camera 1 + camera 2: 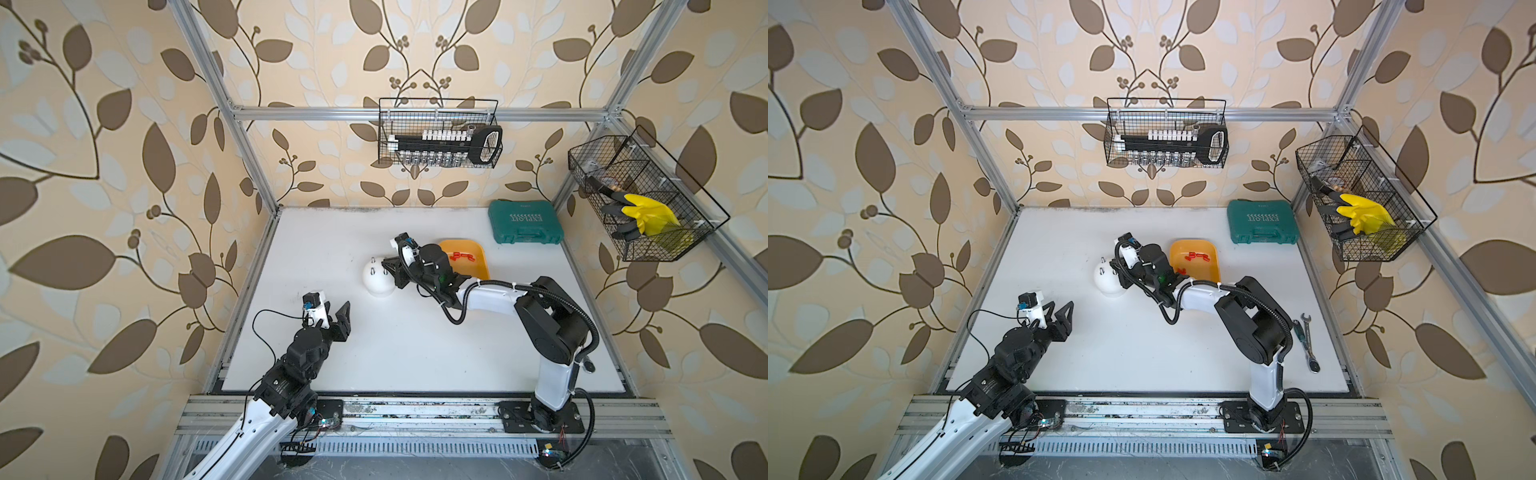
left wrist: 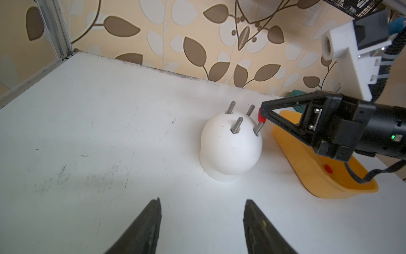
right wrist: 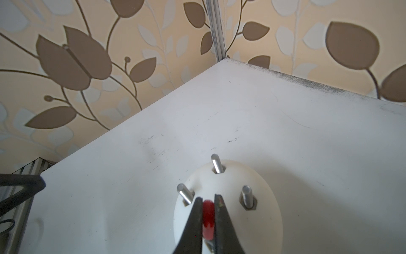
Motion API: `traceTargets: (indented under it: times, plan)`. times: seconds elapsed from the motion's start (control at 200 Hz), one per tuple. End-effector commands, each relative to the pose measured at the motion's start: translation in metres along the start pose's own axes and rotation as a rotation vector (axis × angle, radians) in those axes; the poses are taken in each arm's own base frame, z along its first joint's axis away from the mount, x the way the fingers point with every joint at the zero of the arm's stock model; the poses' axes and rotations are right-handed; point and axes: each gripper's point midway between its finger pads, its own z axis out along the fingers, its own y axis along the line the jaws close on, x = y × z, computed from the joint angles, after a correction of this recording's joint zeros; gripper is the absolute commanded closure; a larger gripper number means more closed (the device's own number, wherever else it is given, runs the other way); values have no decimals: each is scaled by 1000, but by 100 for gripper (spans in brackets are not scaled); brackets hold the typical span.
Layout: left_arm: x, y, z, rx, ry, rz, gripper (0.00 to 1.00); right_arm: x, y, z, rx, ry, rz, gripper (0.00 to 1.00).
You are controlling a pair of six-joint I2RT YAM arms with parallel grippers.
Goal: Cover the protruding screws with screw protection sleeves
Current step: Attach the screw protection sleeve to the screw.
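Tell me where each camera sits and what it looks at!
Top views: high above the front, looking down on the table; left arm and right arm show.
Left wrist: on the left arm, facing the white dome; open left gripper shows.
Right wrist: on the right arm, just above the dome; right gripper shows, shut on a sleeve.
Shared: both wrist views see the dome's screws.

The left arm (image 1: 253, 432) and right arm (image 1: 552, 378) have white links and black joints. A ribbed black cable (image 1: 575, 303) runs along the right one. Black triangular fingers (image 2: 267, 110), white camera mounts (image 2: 351, 55), one green light (image 2: 393, 137).
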Motion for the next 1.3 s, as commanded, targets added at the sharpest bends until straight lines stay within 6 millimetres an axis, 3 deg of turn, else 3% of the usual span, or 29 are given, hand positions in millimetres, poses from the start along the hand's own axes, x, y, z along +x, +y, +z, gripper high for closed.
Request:
traceTargets:
  times: [0.0,0.335,0.725,0.915,1.065,1.085,1.18,1.225,1.295]
  plan:
    - [-7,-1,0,5,-25,9,38,9,-3,-5,13,12,2,89]
    - [-7,-1,0,5,-23,8,38,4,-1,-12,17,-2,-4,89]
    - [-7,-1,1,7,-21,10,38,23,-4,-13,16,23,-10,88]
    - [-6,-1,1,6,-20,10,38,13,-2,-21,22,13,-13,59]
    - [-6,-2,2,9,-19,12,38,-15,9,-31,6,13,19,50]
    - [-6,-3,2,14,-18,15,38,-22,-3,-35,34,3,40,49]
    - [-6,-12,5,54,-11,42,37,-40,-18,-47,54,15,153,41]
    - [-13,-18,6,74,-18,52,37,-40,-27,-46,67,81,242,40]
    - [-37,-26,10,58,-22,20,37,-32,-22,-42,18,216,328,39]
